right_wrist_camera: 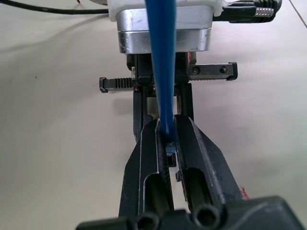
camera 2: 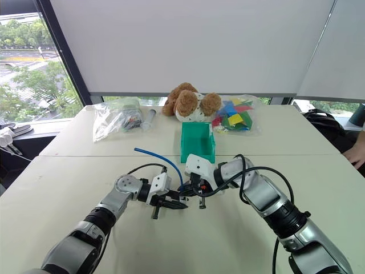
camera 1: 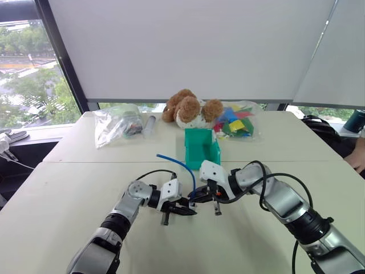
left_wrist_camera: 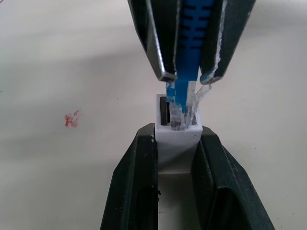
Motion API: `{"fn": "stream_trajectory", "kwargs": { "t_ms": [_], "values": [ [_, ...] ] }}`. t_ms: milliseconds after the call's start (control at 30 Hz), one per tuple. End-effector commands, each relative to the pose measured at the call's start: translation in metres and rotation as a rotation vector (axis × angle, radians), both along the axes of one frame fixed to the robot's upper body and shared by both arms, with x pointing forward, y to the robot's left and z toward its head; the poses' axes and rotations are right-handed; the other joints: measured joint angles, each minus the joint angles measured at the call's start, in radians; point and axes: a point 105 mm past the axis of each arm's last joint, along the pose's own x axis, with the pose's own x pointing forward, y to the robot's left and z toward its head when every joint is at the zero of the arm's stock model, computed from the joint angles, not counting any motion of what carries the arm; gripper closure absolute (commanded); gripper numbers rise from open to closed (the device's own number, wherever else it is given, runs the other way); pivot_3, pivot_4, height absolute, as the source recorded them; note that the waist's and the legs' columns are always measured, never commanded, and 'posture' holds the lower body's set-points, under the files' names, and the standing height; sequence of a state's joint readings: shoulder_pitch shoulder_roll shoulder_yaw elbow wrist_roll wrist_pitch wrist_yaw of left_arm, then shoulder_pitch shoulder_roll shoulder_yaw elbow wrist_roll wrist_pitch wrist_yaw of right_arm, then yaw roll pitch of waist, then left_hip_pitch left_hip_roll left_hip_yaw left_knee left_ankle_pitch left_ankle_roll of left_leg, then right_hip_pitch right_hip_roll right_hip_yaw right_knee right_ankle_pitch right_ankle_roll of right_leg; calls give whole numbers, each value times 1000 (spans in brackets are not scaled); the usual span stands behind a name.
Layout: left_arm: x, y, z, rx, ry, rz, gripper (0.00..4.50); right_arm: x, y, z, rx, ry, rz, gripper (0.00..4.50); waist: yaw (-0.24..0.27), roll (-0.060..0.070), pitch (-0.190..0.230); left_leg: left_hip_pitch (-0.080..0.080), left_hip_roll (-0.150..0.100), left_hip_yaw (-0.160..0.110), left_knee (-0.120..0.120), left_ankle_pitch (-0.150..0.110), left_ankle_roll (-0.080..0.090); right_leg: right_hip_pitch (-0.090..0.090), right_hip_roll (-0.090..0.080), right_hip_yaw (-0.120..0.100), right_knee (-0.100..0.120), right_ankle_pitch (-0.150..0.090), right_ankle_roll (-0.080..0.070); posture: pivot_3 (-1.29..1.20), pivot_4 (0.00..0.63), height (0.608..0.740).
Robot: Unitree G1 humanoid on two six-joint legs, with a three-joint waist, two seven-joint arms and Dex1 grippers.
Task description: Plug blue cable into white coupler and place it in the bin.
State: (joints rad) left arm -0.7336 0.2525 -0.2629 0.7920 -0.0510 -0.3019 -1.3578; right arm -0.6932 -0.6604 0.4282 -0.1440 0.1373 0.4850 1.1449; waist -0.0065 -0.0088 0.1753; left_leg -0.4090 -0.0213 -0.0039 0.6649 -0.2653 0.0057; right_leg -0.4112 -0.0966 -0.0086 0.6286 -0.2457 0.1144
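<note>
— Pale tabletop (camera 1: 68,188) under a window with white blinds; what lies along the far edge, from the left?

— One clear plastic bag (camera 1: 117,124), then a brown teddy bear (camera 1: 191,108), then a bag of coloured pieces (camera 1: 236,121). Just in front of the bear stands the bin (camera 1: 201,148), teal.

— And nearer, on the left?

— Left gripper (camera 1: 183,209) points to the right, its two black fingers clamped on the white coupler (left_wrist_camera: 178,139), whose dark socket faces the other arm.

— To its right?

— Right gripper (camera 2: 193,190) points left, fingers pressed together on the blue cable (camera 1: 181,165) just behind its plug. In the left wrist view the clear plug tip sits in the mouth of the socket; how deep, I cannot tell. From the grip the cable rises and arches back to the left, its free end in the air above the table.
</note>
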Motion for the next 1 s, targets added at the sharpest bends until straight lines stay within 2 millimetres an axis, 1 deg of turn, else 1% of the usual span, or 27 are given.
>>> {"fn": "stream_trajectory", "kwargs": {
  "t_ms": [33,200,400,600,700,800,867,1000],
  "values": [
    [1,-2,-2,30,-9,-6,4146,0,-5,-1,-32,-9,-1,4500,0,0,0,0,0,0,0,0,0,0,0,0,0,0,0,0,150,740],
    [1,-3,-2,27,-11,-7,4146,2,-11,-4,-56,-11,-8,4500,3,0,0,0,0,0,1,0,0,0,0,0,0,0,0,0,150,740],
    [2,-4,-1,22,-14,-4,4146,2,-11,-8,-64,12,-1,4500,15,0,0,0,0,0,1,0,0,0,0,0,0,0,0,0,150,740],
    [2,-5,-1,20,-17,-2,4146,3,-5,-25,-85,56,11,4500,16,0,-1,1,0,0,1,0,0,1,0,0,0,0,0,0,150,740],
    [2,-5,0,19,-19,-2,4146,5,-7,-42,-134,70,13,4500,15,-1,-2,2,0,0,1,0,0,2,0,0,0,0,0,0,150,740],
    [2,-5,0,15,-22,2,4146,3,-7,-55,-143,101,16,4500,13,-3,-4,3,0,0,1,0,0,3,0,0,0,0,0,0,150,740],
    [3,-4,0,13,-23,6,4146,2,-7,-59,-143,112,15,4500,10,-4,-5,5,1,0,1,0,0,5,1,0,1,0,0,0,150,740],
    [2,-3,0,12,-22,9,4146,1,-8,-60,-138,121,11,4500,8,-4,-8,7,1,0,1,0,0,6,1,0,1,0,0,0,150,740]
  ]
}}
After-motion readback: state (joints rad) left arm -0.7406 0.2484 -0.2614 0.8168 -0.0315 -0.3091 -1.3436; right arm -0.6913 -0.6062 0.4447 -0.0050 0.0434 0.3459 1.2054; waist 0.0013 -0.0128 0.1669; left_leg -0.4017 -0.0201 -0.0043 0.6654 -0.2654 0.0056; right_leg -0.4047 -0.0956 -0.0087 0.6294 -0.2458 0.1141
